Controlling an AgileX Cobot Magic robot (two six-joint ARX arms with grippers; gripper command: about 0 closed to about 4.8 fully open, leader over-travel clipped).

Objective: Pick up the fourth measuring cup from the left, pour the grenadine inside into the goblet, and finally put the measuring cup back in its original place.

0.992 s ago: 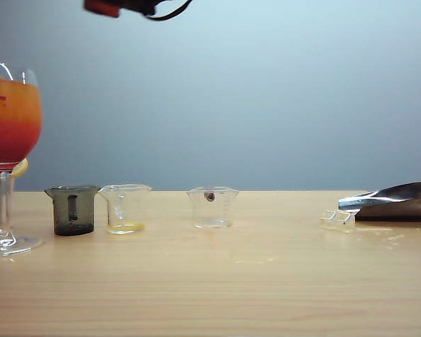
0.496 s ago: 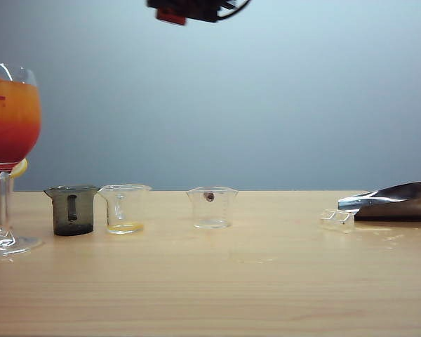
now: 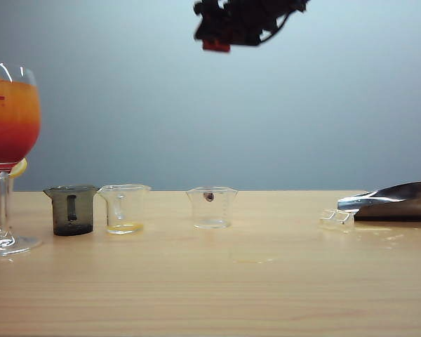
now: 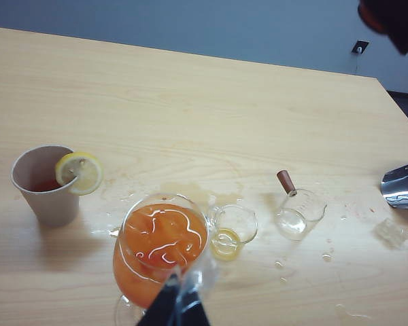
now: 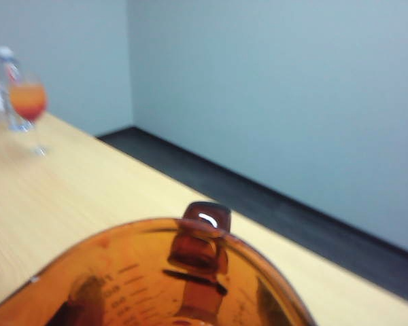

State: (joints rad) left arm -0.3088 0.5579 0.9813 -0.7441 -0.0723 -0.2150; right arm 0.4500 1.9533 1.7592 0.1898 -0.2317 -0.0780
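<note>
Orange-over-red drink fills the goblet (image 3: 11, 151) at far left of the exterior view, foot on the wood table (image 3: 210, 281). Next along: smoky grey cup (image 3: 72, 209), clear cup with a yellow residue (image 3: 124, 208), another clear cup (image 3: 212, 206), all upright in a row; a metal scoop (image 3: 393, 200) lies at far right with a small clear piece (image 3: 337, 220) just beside it. Left gripper (image 4: 177, 309) shows only as dark fingertips above the goblet's rim in the left wrist view; it is fully shut and holds nothing. Right gripper (image 3: 228, 28) is high above the table, up over the second clear cup, well clear of everything. Bottom part of the right wrist view is taken up by the fourth measuring cup (image 5: 170, 278), amber-red and translucent, carried in that gripper; the jaws themselves aren't visible. Grenadine level inside unreadable.
</note>
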